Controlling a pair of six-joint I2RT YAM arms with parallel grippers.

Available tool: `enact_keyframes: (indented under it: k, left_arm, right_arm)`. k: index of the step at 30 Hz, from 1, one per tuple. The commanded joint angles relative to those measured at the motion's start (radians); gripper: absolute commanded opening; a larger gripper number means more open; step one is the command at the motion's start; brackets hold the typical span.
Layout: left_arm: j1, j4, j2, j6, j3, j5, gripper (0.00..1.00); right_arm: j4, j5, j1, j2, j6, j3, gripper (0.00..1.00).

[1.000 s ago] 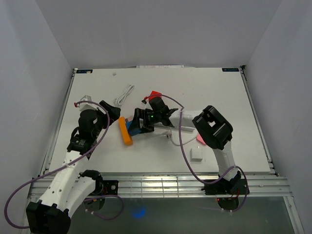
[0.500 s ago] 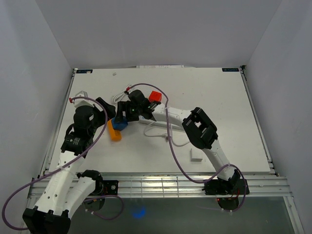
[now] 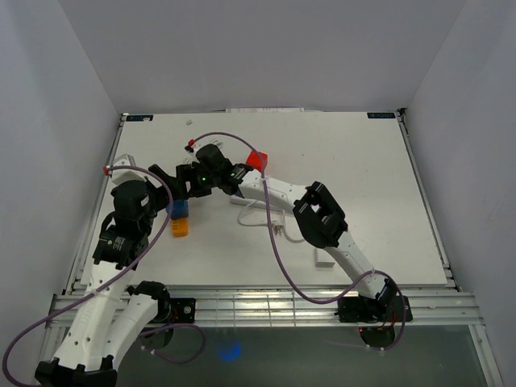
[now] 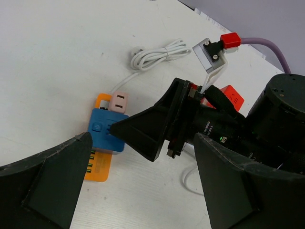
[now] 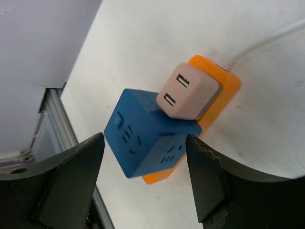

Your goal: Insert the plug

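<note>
An orange power strip (image 4: 97, 167) lies on the white table. A blue cube plug (image 4: 106, 136) stands on it, and a pale pink USB adapter (image 4: 119, 101) sits beside the cube on the same strip. In the right wrist view the blue cube (image 5: 147, 143) lies just ahead of my right gripper (image 5: 143, 186), which is open and empty, with the pink adapter (image 5: 188, 93) behind the cube. My left gripper (image 4: 143, 191) is open and empty, high above the table, left of the strip's far end. From the top, the strip (image 3: 179, 226) lies below both grippers; I cannot tell how deep the cube sits.
A coiled white cable (image 4: 157, 53) lies behind the strip and runs to it. A red block (image 3: 256, 159) sits beside the right arm. A small white adapter (image 3: 325, 257) lies near the front edge. The table's left edge (image 3: 109, 185) is close.
My right arm has swung left across the table. The orange strip with the blue cube has shifted left with it. My left gripper has drawn back to the left.
</note>
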Motion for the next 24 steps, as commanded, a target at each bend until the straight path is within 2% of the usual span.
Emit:
enact_keyframes:
  k: [1,3,5,8,13,14,17,19,24]
  left_arm:
    - [0.0,-0.025,-0.02,0.014,0.024,-0.034,0.98]
    - [0.0,-0.026,-0.027,0.016,0.032,-0.036,0.98]
    - [0.0,-0.023,-0.029,0.018,0.036,-0.031,0.98]
    - [0.0,-0.006,-0.018,0.028,0.035,0.009,0.98]
    - [0.0,0.001,0.046,0.008,0.032,0.14,0.98]
    - [0.0,0.006,0.057,0.004,0.026,0.171,0.98]
    - [0.0,0.059,0.108,-0.018,-0.005,0.35,0.89]
    - [0.0,0.067,0.144,-0.068,-0.019,0.413,0.89]
    - [-0.006,0.116,0.194,-0.159,-0.086,0.463,0.86]
  right_arm:
    - [0.173,-0.161,0.008,0.007,0.065,-0.01,0.74]
    - [0.207,-0.176,0.01,-0.022,0.058,-0.025,0.74]
    - [0.25,-0.173,0.002,-0.07,0.042,-0.071,0.82]
    - [0.253,-0.178,-0.035,-0.134,0.015,-0.111,0.87]
    - [0.258,-0.159,-0.118,-0.292,-0.045,-0.288,0.88]
    - [0.261,-0.135,-0.13,-0.356,-0.057,-0.372,0.88]
    - [0.262,-0.084,-0.194,-0.477,-0.088,-0.536,0.88]
    - [0.264,-0.058,-0.261,-0.528,-0.077,-0.614,0.88]
    - [0.284,-0.035,-0.4,-0.639,-0.07,-0.779,0.87]
